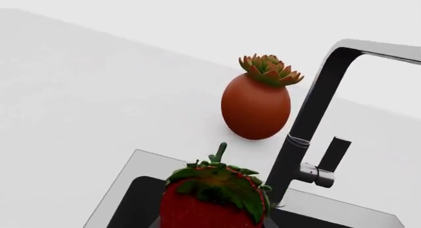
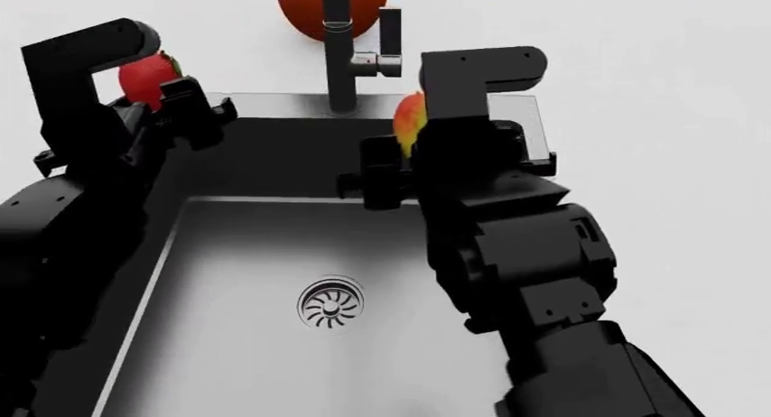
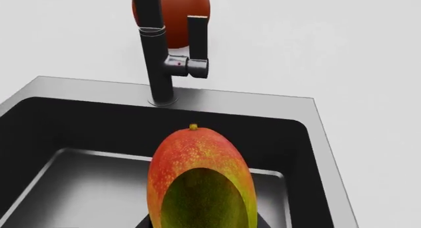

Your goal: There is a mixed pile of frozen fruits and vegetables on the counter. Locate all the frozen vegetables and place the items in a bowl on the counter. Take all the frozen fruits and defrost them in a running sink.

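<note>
- Your left pincer (image 2: 181, 97) held the strawberry (image 1: 214, 201) above the sink's (image 2: 241, 354) left rim, fingers mostly hidden.
- Your right pincer (image 2: 404, 151) gripped the mango (image 3: 200, 181) over the basin, its lower end cut off.

Sink (image 2: 241, 345): brushed steel, satin sheen, slotted metal drain (image 2: 330, 305). Faucet (image 3: 157, 65): dark smooth metal, glossy edge. Counter (image 2: 674, 119): matt white, smooth. Mango (image 3: 200, 181): smooth, finely speckled skin. Strawberry (image 1: 210, 203): glossy. Arms: matt black.
</note>
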Available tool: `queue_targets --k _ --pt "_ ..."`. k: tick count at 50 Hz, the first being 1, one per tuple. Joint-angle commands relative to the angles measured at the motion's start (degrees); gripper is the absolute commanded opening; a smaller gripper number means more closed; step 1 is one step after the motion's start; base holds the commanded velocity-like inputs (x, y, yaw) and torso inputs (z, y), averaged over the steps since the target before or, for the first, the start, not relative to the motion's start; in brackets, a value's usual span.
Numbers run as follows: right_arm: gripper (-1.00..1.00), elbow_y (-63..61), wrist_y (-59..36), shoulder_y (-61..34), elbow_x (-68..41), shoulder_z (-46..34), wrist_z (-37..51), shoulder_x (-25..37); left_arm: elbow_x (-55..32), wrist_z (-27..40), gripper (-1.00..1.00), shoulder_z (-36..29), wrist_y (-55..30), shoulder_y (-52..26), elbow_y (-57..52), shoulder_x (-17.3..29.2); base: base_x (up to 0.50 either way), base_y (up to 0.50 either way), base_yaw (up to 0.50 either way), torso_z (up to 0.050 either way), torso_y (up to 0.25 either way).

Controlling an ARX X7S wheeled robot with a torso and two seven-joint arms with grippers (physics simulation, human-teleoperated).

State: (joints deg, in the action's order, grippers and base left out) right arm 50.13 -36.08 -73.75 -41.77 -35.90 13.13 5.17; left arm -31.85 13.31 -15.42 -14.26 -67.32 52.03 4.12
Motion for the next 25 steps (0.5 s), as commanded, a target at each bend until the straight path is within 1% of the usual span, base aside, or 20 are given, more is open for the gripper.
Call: queue_targets --k 1,2,4,7,12,20,25 --pt "-1.00 -0.14 -1.35 0.38 -0.24 0.81 1.13 -0.87 0.59 0.06 -1.00 -2.04 7.06 -3.76 13.10 -3.79 0.00 0.00 0.00 0.000 0.000" --pt "-1.00 -0.93 -1.73 0.68 -0.44 0.83 1.43 -0.73 0.21 -0.06 -1.00 -3.56 5.54 -4.27 14.12 -3.99 0.00 0.00 0.00 0.000 0.000" --pt "-1.00 -1.78 -2.56 1.06 -0.68 0.67 2.02 -0.76 -2.38 0.22 -1.00 -6.48 5.34 -4.89 15.61 -4.06 0.00 0.00 0.00 0.000 0.000" --pt "-1.00 -1.01 -2.17 1.00 -0.63 0.44 1.56 -1.13 -8.83 -0.55 -1.00 -11.45 4.15 -5.93 17.93 -4.08 0.00 0.00 0.00 0.000 0.000" --pt "-1.00 -0.35 -1.84 1.38 -0.80 0.28 1.23 -1.31 -17.72 0.44 -1.00 -19.72 4.06 -6.35 19.19 -4.08 0.00 0.00 0.00 0.000 0.000" --pt "-1.00 -0.92 -2.25 1.69 -1.38 0.31 2.22 -1.54 -28.09 2.11 -1.00 -29.51 6.75 -6.51 19.80 -4.09 0.00 0.00 0.00 0.000 0.000" --pt "-1.00 -0.21 -1.60 1.88 -1.56 0.32 1.78 -1.50 -31.72 2.72 -1.00 -33.83 7.69 -6.89 19.50 -4.06 0.00 0.00 0.00 0.000 0.000"
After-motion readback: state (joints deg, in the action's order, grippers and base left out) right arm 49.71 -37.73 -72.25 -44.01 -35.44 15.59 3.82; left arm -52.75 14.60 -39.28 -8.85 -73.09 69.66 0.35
